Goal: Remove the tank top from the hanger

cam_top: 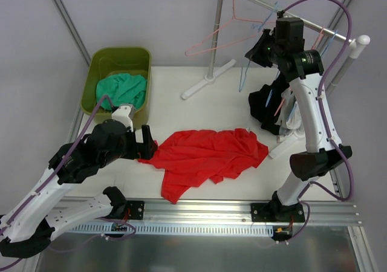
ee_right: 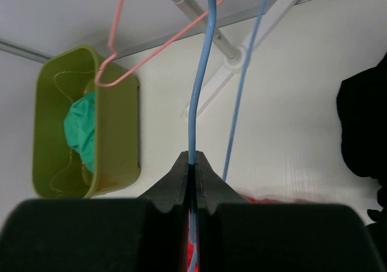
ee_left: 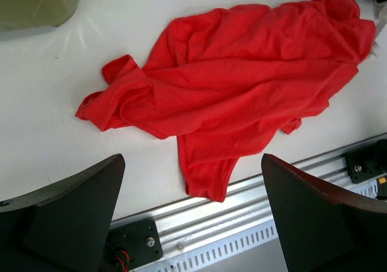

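Note:
The red tank top [cam_top: 208,154] lies crumpled flat on the white table, off any hanger; the left wrist view shows it [ee_left: 242,84] spread just beyond the fingers. My left gripper [cam_top: 146,144] hovers over its left end, open wide with nothing between the jaws [ee_left: 192,163]. My right gripper [cam_top: 260,51] is raised beside the clothes rack. It is shut on the thin wire of a blue hanger [ee_right: 199,90], which runs up from between the closed jaws [ee_right: 195,157]. The blue hanger [cam_top: 243,81] hangs bare below that gripper.
A pink hanger [cam_top: 217,33] hangs empty on the rack rail [cam_top: 320,27]. Black clothing [cam_top: 266,106] hangs at the rack's right end. A green bin [cam_top: 121,49] holding a teal garment [cam_top: 121,89] stands at the back left. The metal rail [cam_top: 199,208] edges the table front.

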### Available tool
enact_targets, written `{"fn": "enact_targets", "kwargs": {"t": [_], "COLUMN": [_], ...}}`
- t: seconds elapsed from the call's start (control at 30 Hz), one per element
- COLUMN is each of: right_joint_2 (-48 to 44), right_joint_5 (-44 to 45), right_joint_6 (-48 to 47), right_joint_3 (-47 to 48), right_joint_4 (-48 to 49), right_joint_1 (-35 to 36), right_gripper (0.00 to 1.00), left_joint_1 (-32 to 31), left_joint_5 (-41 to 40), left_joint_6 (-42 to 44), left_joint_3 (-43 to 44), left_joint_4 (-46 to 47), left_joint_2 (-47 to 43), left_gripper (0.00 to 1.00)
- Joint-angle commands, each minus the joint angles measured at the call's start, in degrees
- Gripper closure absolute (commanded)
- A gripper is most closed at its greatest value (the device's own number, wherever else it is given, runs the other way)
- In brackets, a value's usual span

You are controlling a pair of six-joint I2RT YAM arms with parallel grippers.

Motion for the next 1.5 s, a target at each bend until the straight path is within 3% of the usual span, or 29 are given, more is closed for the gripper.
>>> {"fn": "enact_targets", "kwargs": {"t": [0.0, 0.4, 0.7, 0.83, 0.9, 1.07, 1.23, 1.33, 1.47], "right_joint_2": [1.2, 4.5, 10.8, 11.7, 11.6, 9.0, 3.6, -0.7, -8.0], "right_joint_5": [4.8, 3.5, 2.7, 2.1, 0.0, -3.0, -7.5, -11.3, -12.2], "right_joint_6": [-3.0, -3.4, -3.7, -3.2, -2.3, -1.7, -1.5, -2.2, -2.8], "right_joint_3": [4.4, -0.5, 7.4, 7.6, 8.3, 9.1, 4.8, 2.4, -6.0], "right_joint_4": [-0.8, -0.9, -3.4, -3.4, -3.2, -3.1, -3.1, -3.1, -3.7], "right_joint_1": [-0.7, -0.3, 1.6, 1.7, 1.7, 1.8, 1.8, 1.5, -0.9], "right_gripper": [1.0, 1.0, 0.98, 0.77, 0.55, 0.33, 0.32, 0.09, 0.0], "left_joint_1": [-0.1, 0.0, -0.1, -0.2, -0.2, -0.4, -2.0, -3.4, -5.0], "left_joint_5": [5.4, 9.0, 16.1, 18.1, 19.1, 21.5, 22.2, 22.2, 22.4], "left_joint_6": [1.6, 4.6, 6.5, 6.3, 6.2, 6.6, 7.4, 7.8, 8.9], "left_joint_3": [-1.7, 0.3, 3.0, 1.9, 1.3, 1.0, 1.9, 2.6, 3.9], "left_joint_4": [0.7, 2.4, 8.4, 11.6, 13.6, 17.2, 20.0, 21.4, 22.7], "left_joint_2": [-2.6, 3.5, 11.7, 13.8, 15.3, 20.1, 25.1, 28.3, 33.5], "left_gripper": [0.01, 0.01, 0.01, 0.01, 0.01, 0.01, 0.01, 0.01, 0.01]}}
